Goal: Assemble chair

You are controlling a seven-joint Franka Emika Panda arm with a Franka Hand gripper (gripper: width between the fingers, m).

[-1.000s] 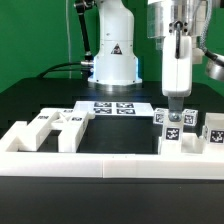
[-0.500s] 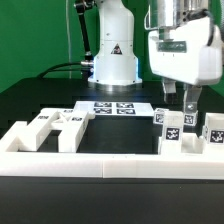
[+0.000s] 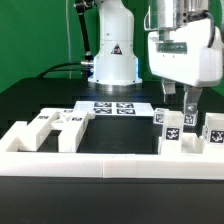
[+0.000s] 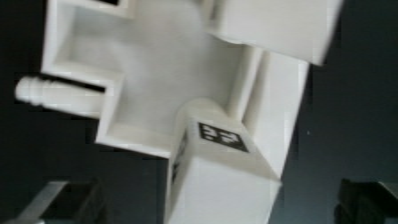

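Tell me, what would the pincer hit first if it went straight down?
Most likely the tagged white chair piece standing right under the open pincer; the wrist view shows it close below, though depth is unclear.

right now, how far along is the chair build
Done: two legs stand fitted in the chair seat. Loose pieces lie on the exterior view's left, tagged pieces on its right, all along the border wall. In hand: nothing; the end effector hangs open just above the tagged pieces. Left: apparently finishing the leg's screwing, then joining the chair back and nuts.
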